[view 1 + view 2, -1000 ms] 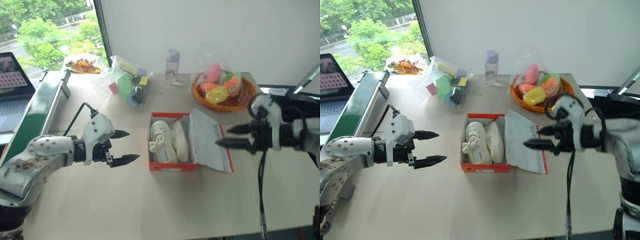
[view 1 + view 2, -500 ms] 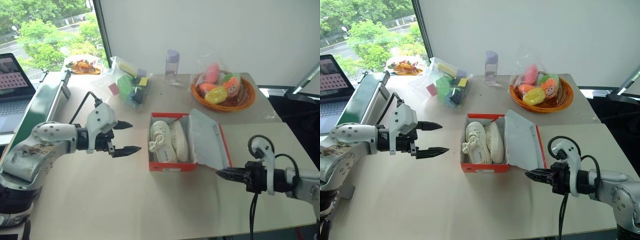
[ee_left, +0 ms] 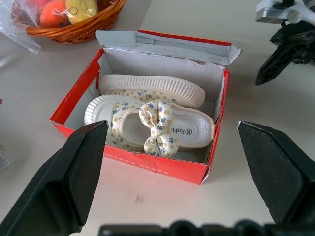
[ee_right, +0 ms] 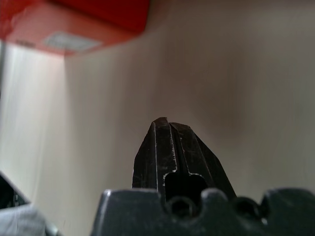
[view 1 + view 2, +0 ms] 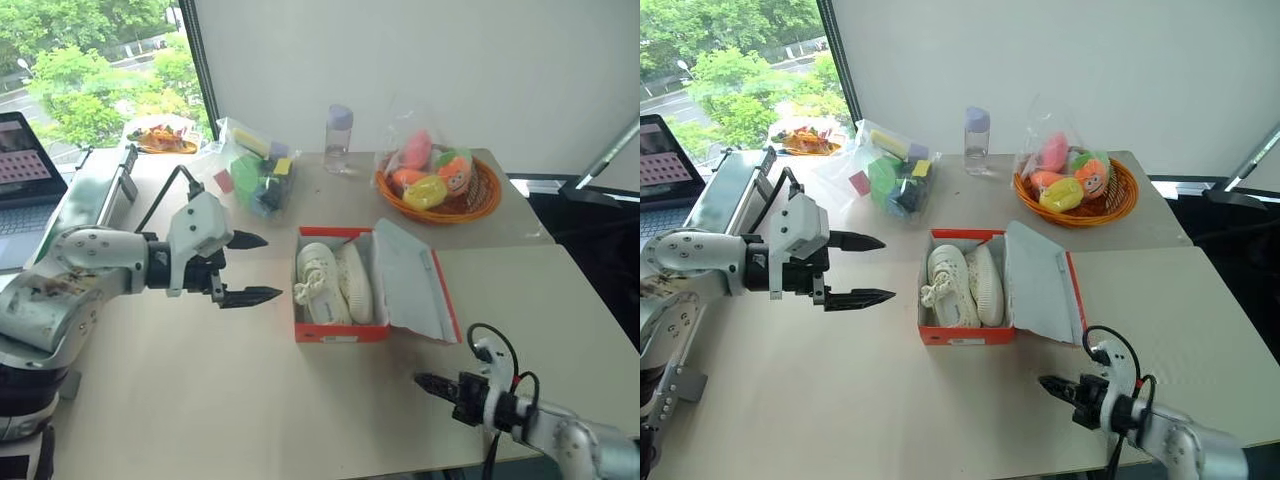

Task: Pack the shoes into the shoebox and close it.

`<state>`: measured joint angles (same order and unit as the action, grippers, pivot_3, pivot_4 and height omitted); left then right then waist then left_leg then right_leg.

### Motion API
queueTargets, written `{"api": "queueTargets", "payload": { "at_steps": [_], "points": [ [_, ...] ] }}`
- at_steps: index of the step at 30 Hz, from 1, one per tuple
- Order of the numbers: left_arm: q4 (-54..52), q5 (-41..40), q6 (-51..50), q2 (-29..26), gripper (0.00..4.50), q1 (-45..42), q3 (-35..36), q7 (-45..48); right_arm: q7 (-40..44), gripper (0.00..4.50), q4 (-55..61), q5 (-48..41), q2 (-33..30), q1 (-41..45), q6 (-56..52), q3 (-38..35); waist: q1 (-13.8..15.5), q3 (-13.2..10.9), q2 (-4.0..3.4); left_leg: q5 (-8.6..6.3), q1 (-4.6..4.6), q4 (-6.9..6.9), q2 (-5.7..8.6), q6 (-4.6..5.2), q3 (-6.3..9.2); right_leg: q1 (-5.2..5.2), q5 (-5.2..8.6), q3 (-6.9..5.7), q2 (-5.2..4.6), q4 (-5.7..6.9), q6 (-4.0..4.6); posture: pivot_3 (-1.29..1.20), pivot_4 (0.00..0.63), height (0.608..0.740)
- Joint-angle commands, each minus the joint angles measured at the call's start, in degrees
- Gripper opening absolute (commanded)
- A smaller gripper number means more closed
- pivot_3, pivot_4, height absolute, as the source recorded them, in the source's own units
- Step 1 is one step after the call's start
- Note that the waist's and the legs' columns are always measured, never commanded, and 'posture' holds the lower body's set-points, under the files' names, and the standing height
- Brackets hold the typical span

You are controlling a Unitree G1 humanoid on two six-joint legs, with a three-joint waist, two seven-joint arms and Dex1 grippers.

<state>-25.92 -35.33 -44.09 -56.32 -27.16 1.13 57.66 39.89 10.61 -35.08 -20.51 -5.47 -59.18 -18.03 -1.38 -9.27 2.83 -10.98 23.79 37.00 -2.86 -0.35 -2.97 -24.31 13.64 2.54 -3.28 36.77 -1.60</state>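
The shoebox (image 5: 345,330) is sitting open at the centre of the desk (image 5: 250,400), its lid (image 5: 410,280) leaning out toward 3 o'clock. Both shoes (image 5: 335,283) are lying inside it side by side, one upright with a bow on top, the other tipped on its edge against the lid side.

I am holding my left tool (image 5: 250,268) above the desk at 9 o'clock of the box, apart from it, its two black fingers spread wide and pointing at the box with nothing between them. I am keeping my right tool (image 5: 428,383) low over the desk at 5 o'clock of the box, fingers pressed together and empty, tip pointing toward 9 o'clock.

A woven basket (image 5: 480,200) of toys is standing at 1 o'clock of the box, a bottle (image 5: 338,138) at 12 o'clock, and a bag of blocks (image 5: 258,172) at 11 o'clock.
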Motion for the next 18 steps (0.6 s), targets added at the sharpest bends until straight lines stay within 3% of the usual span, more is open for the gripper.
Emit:
{"api": "queueTargets", "payload": {
  "at_steps": [1, 11, 15, 18],
  "points": [
    [-0.38, 0.15, 0.21, -1.24, 4.50, -1.40, 1.48, 0.52, -1.40, 0.06, -5.34, 0.32, 2.35, 4.51, 6.74, 0.06, -0.02, 0.00, 0.01, 0.00, -0.02, 0.00, -0.01, 0.00, 0.02, 0.04, -0.05, -0.01, 0.02, -0.01, -0.07, 0.00, 0.150, 0.740],
    [-1.63, -1.07, -1.34, -2.93, 4.50, -1.07, 2.86, 0.31, -3.18, 0.06, -21.85, -0.05, 6.55, 13.27, 21.18, -3.97, -0.90, 0.21, 0.35, 0.01, -0.26, 0.02, -0.03, 0.01, -0.01, 0.25, -0.18, 0.02, 0.01, -0.03, -0.12, 0.00, 0.150, 0.740],
    [-2.02, -1.44, -1.76, -3.70, 4.50, -0.47, 3.48, 0.40, 0.23, 0.06, -21.09, -8.34, 6.34, 13.88, 21.71, -9.93, -0.77, 0.20, 0.32, 0.02, -0.30, 0.02, -0.01, 0.02, -0.06, 0.27, -0.20, 0.07, -0.02, -0.01, -0.09, 0.00, 0.150, 0.740],
    [-2.17, -1.52, -2.07, -4.03, 4.50, -0.49, 3.62, 0.58, 2.63, 0.06, -13.40, -19.01, 4.42, 13.14, 14.70, -13.02, -0.41, 0.02, 0.03, 0.02, -0.17, 0.02, 0.00, 0.03, -0.06, 0.17, -0.25, 0.07, -0.03, 0.00, -0.19, 0.00, 0.150, 0.740]
  ]
}}
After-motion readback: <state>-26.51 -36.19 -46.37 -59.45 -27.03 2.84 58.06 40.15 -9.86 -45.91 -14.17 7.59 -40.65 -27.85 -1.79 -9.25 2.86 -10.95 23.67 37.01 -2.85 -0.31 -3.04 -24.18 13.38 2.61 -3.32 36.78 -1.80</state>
